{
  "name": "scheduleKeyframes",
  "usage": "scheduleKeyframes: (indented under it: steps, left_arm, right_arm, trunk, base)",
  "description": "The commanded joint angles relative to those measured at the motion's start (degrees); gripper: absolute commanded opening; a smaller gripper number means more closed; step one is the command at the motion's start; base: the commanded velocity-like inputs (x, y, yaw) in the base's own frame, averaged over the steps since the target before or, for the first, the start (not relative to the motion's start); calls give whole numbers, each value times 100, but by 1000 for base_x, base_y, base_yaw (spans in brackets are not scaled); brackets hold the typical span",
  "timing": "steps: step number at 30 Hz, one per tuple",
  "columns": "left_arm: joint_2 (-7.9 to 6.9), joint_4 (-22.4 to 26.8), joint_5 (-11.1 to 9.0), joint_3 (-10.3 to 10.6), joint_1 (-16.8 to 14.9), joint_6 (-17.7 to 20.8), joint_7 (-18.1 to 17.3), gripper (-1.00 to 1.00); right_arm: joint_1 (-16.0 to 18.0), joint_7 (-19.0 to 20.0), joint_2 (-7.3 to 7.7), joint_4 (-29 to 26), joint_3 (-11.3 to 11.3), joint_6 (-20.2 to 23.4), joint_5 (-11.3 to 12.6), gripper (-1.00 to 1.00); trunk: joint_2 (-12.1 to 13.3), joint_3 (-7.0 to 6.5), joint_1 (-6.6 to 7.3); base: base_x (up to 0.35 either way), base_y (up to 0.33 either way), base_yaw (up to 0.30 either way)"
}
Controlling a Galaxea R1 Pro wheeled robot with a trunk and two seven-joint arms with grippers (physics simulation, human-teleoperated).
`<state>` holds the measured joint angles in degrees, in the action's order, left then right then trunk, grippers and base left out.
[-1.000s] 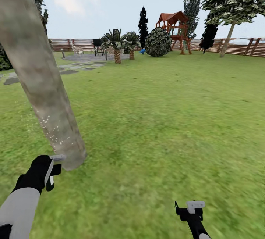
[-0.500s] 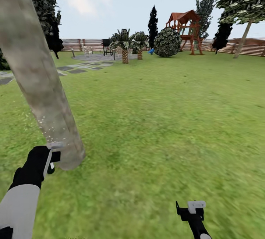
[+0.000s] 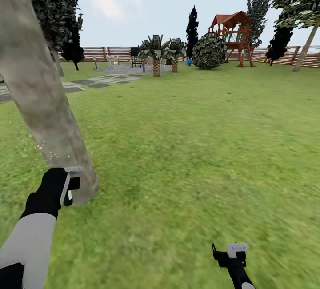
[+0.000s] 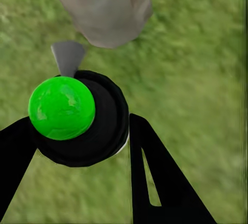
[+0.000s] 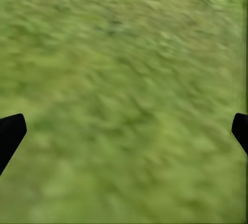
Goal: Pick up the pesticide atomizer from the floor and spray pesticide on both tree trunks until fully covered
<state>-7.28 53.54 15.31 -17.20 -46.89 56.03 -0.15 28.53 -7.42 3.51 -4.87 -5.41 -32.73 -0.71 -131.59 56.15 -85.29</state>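
A thick, pale mottled tree trunk leans across the left of the head view, with white pesticide specks low on its bark. My left gripper sits right beside the trunk's base, shut on the pesticide atomizer, a small black round bottle with a glowing green spot and a grey nozzle pointing at the trunk. Low over the grass at the bottom right, my right gripper is open with nothing in it, its black fingertips far apart in the right wrist view.
Grass lawn stretches ahead to a slat fence. Far off stand two small palms, a round bush, a red play tower, stepping stones and a leaning pale-trunked tree at the right edge.
The head view has swung left, so the far scenery slid right. My left gripper with the atomizer rose slightly beside the trunk's base. The right gripper holds its place.
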Motion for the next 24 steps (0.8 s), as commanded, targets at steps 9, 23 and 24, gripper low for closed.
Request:
scheduleKeyframes:
  steps: [9,23,24]
  left_arm:
    - [-129,43,25,-11,-54,127,30,-100]
    - [-116,278,41,6,-567,160,41,-100]
    - [-115,279,42,6,-571,158,41,-100]
  right_arm:
    - [3,-49,1,3,-48,-5,-8,100]
    - [3,-48,1,3,-48,-5,-8,100]
    - [3,-47,1,3,-48,-5,-8,100]
  trunk:
    - [-2,5,-1]
    - [-2,5,-1]
    - [-2,5,-1]
  base:
    - [163,-121,130]
    - [17,-14,231]
    - [197,-180,4]
